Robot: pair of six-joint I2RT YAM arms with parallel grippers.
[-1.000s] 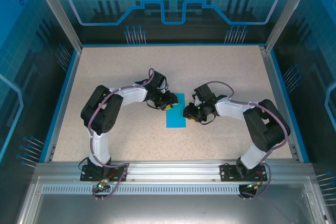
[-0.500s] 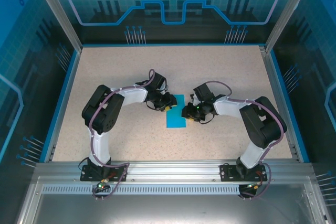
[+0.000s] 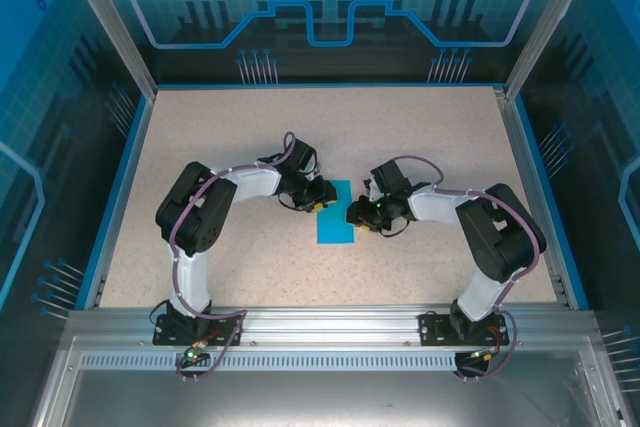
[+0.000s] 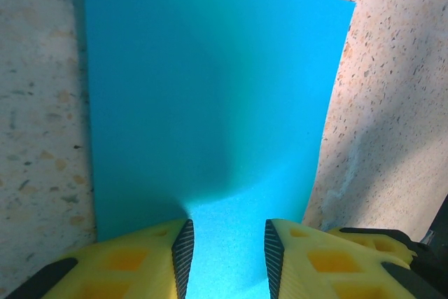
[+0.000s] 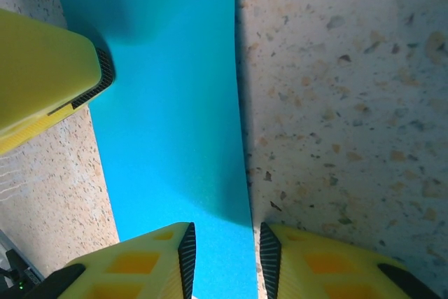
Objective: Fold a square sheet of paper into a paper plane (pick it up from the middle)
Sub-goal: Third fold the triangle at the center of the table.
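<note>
Where the two arms meet at the middle of the table (image 3: pixel 250 127), the sheet (image 3: pixel 334 215) is seen lying flat as a narrow cyan strip, longer than it is wide. The left gripper (image 3: pixel 320 199) is set at the strip's upper left edge, and the right gripper (image 3: pixel 356 215) is set at its right edge, slightly nearer the bases. From the left wrist, the left gripper (image 4: pixel 227 257) is shown with its jaws a little apart, and the sheet (image 4: pixel 210 89) is seen through the gap; a soft shadow is cast on the paper just ahead of the pads (image 4: pixel 183 250). From the right wrist, the right gripper (image 5: pixel 225 260) is likewise shown with jaws parted, and one long edge of the sheet (image 5: pixel 168 103) is seen passing into the gap. A yellow finger (image 5: pixel 49 68) of the left gripper is seen at the sheet's other long edge. Nothing is squeezed between either pair of pads; whether the tips are pressed on the paper cannot be told.
</note>
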